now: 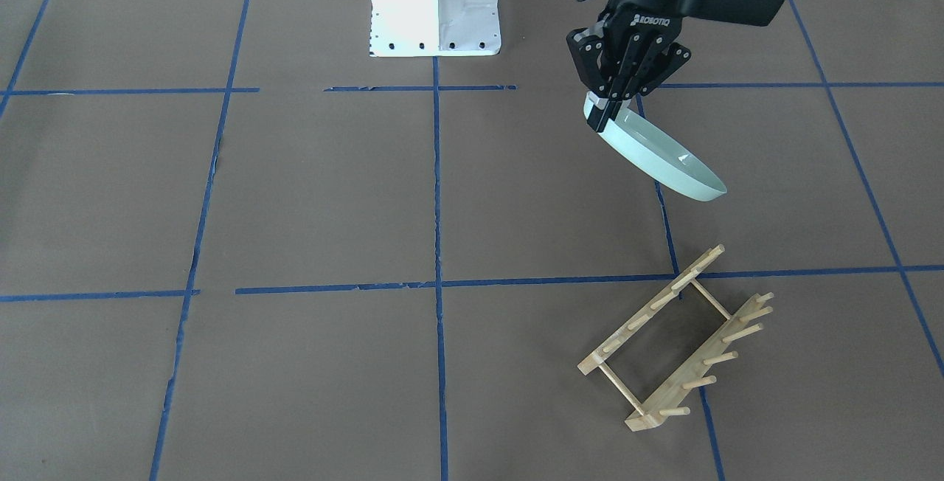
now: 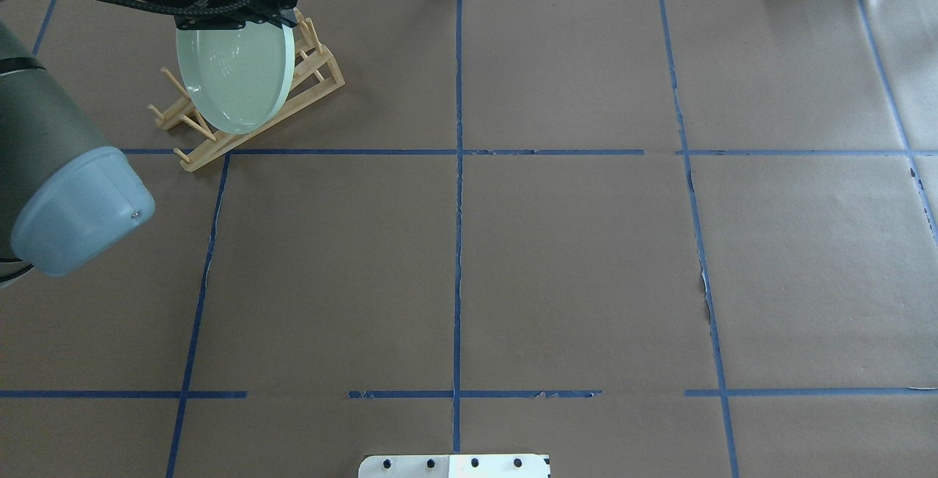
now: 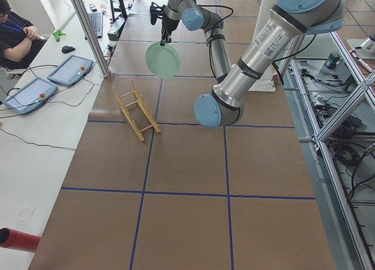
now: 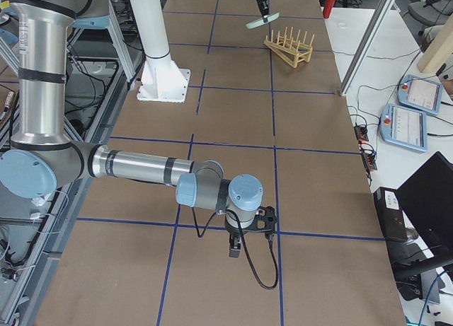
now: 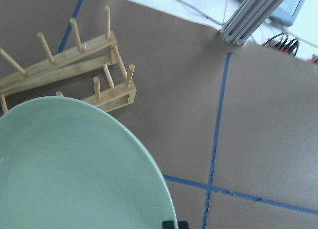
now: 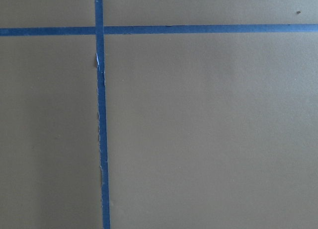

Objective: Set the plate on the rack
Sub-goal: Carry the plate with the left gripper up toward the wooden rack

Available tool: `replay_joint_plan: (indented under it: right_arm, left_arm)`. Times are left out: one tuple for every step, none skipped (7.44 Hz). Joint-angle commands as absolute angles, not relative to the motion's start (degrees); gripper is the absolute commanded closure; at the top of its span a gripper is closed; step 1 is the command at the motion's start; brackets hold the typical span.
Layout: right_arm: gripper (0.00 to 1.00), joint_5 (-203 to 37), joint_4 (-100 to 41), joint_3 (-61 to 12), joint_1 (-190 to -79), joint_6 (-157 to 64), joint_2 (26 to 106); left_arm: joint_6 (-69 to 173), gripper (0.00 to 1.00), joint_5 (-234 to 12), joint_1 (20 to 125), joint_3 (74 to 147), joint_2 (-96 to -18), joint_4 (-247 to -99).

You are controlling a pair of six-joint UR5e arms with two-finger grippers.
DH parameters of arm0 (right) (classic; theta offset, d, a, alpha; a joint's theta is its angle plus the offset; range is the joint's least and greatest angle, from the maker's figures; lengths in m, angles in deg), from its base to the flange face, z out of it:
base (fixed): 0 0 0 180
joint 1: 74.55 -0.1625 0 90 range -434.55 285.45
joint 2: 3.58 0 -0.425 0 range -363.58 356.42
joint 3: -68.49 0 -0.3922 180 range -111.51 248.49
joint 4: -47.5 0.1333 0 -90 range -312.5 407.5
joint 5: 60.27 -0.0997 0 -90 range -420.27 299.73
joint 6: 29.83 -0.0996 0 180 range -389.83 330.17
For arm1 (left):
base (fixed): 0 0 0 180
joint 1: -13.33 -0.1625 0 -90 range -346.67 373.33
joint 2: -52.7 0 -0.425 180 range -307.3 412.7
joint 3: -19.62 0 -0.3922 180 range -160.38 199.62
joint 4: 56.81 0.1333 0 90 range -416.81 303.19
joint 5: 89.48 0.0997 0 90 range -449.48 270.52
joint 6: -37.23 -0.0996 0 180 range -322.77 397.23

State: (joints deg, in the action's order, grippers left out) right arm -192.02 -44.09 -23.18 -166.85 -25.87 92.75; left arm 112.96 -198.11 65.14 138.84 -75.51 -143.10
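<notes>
My left gripper [image 1: 608, 109] is shut on the rim of the pale mint-green plate [image 1: 664, 158] and holds it tilted in the air, above the table and short of the rack. The bamboo rack [image 1: 675, 341] stands on the brown table paper, pegs up, with nothing on it. In the overhead view the plate [image 2: 234, 75] covers part of the rack [image 2: 322, 81]. The left wrist view shows the plate [image 5: 74, 169] close up and the rack [image 5: 74, 65] beyond it. My right gripper [image 4: 235, 248] hangs low over the table far from both; I cannot tell whether it is open.
The white arm base [image 1: 435, 9] stands at the table's robot side. Blue tape lines [image 1: 438, 245] cross the brown paper. A desk with tablets [image 3: 70, 69] and a seated operator [image 3: 14, 36] lies past the table's far edge behind the rack.
</notes>
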Motion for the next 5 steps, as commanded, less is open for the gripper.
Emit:
replay_joint_plan:
  right_arm:
    - [0.0,-192.0,-44.1,-23.2,-166.9,-25.9,92.7]
    - [0.0,-192.0,-44.1,-23.2,-166.8,-25.9,92.7]
    - [0.0,-192.0,-44.1,-23.2,-166.8,-25.9,92.7]
    - [0.0,-192.0,-44.1,-23.2,-166.9,-25.9,92.7]
    - [0.0,-192.0,-44.1,-23.2,-166.8,-25.9,92.7]
  left_arm:
    - [120.0,1.0,-197.5,66.8,139.2,-67.5,-164.7]
    - [123.0,1.0,-195.9,67.2,139.2,-65.8,-171.3]
    - [127.8,1.0,-192.6,67.2,139.2,-65.3,-176.9]
    - [131.9,1.0,-189.5,67.1,138.4,-64.0,-184.7]
    - [136.7,1.0,-188.5,67.1,135.1,-62.6,-195.4]
